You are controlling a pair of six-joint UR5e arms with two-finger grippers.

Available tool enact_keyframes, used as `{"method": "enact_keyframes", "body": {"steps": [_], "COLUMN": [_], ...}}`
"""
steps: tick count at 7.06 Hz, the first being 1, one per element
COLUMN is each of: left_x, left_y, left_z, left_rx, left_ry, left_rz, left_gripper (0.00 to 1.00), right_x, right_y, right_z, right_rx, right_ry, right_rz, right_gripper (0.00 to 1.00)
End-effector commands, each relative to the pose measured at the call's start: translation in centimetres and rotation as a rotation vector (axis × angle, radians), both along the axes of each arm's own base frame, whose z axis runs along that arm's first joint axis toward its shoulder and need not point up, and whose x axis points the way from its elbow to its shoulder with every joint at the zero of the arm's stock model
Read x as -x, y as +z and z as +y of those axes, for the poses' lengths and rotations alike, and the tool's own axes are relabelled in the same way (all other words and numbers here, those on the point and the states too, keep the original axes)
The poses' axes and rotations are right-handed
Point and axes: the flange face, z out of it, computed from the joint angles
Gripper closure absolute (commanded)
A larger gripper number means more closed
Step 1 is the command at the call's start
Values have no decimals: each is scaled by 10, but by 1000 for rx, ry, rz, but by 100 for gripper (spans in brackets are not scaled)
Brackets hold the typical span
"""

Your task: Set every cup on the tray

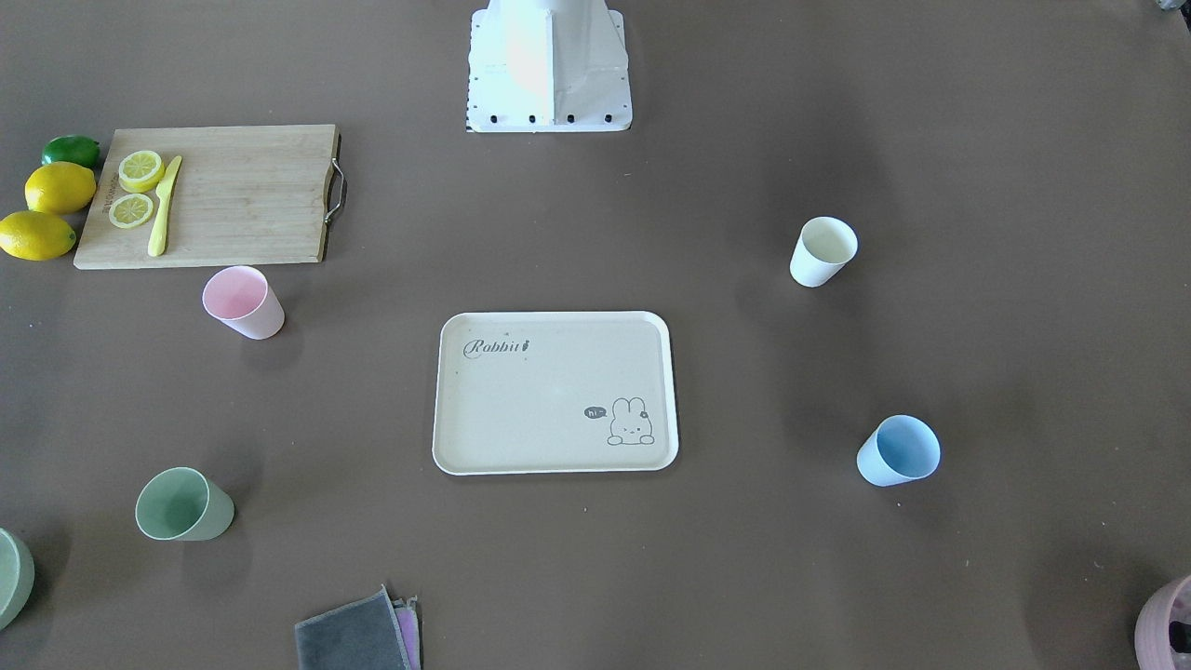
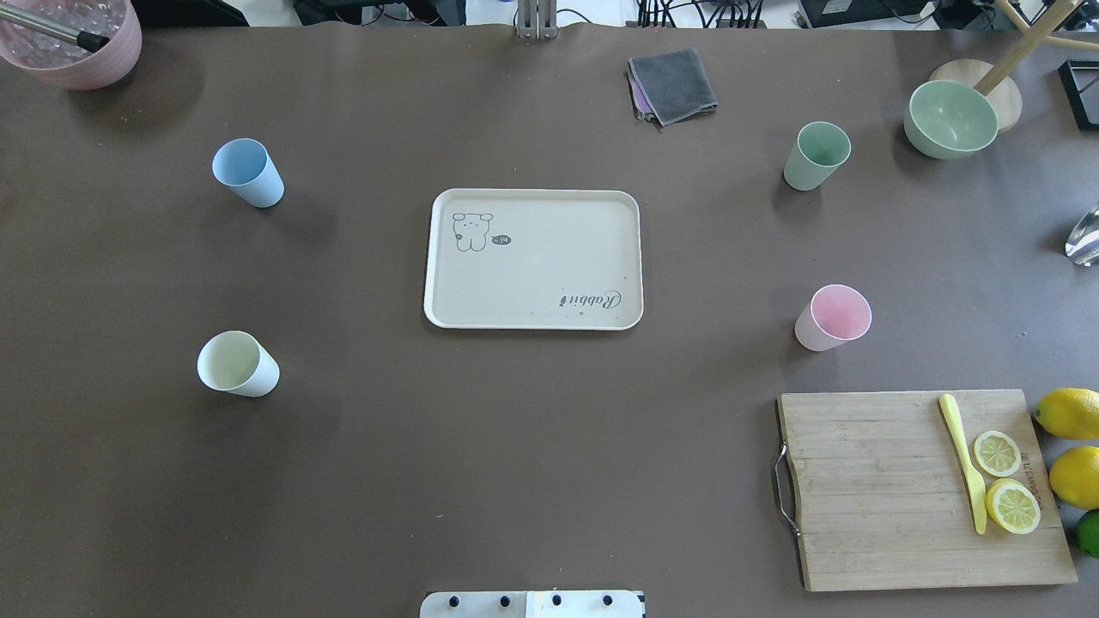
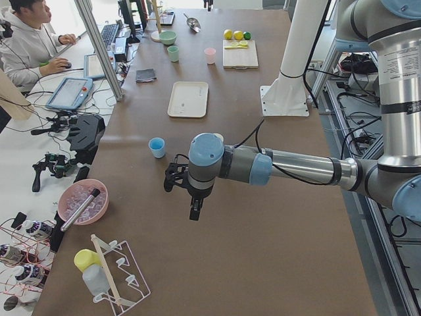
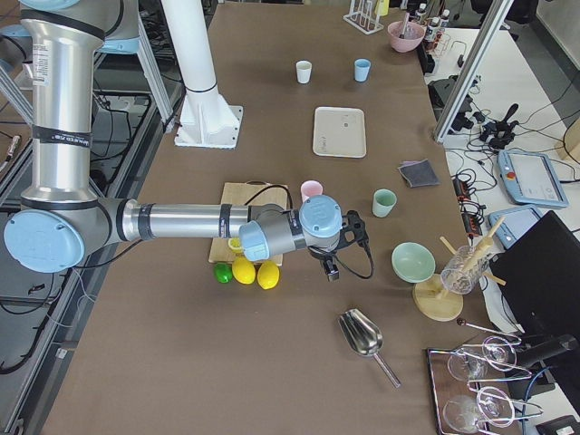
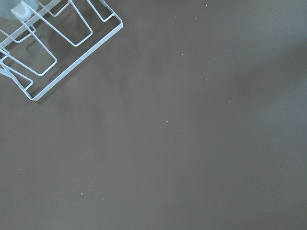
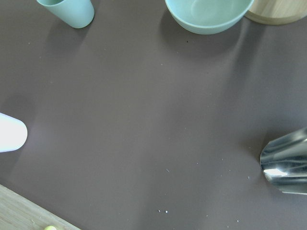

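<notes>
The beige Rabbit tray (image 2: 532,257) lies at the table's middle with nothing on it. All four cups stand upright on the table, apart from the tray. The blue cup (image 2: 248,172) and the cream cup (image 2: 237,364) are on my left. The green cup (image 2: 816,155) and the pink cup (image 2: 832,318) are on my right. My left gripper (image 3: 195,209) hovers beyond the blue cup (image 3: 156,147) and shows only in the exterior left view. My right gripper (image 4: 331,270) hovers between the pink cup (image 4: 311,190) and the metal scoop. I cannot tell whether either is open or shut.
A bamboo cutting board (image 2: 876,515) with lemon slices and a yellow knife lies front right, with lemons beside it. A green bowl (image 2: 950,118), a grey cloth (image 2: 672,86) and a mauve pot (image 2: 73,43) stand at the far edge. A metal scoop (image 6: 285,167) and a wire rack (image 5: 48,43) lie near the table's ends.
</notes>
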Motion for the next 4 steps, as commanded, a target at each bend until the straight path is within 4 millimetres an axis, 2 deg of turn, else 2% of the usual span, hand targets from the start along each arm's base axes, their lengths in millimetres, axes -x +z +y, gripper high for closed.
{"method": "enact_keyframes", "body": {"steps": [1, 3, 4], "left_x": [-14, -61, -69], "left_y": [-17, -46, -52], "left_z": [2, -5, -5], "left_rx": [-46, -20, -22], "left_ry": [42, 54, 33], "left_rz": [146, 193, 207], "left_gripper": [6, 4, 3], "right_x": [18, 104, 149], "right_y": [-29, -68, -96], "right_z": [-2, 1, -1], "right_rx": [-10, 148, 203], "right_ry": [37, 64, 64], "right_rz": [-54, -143, -161], "right_gripper": [0, 0, 0]}}
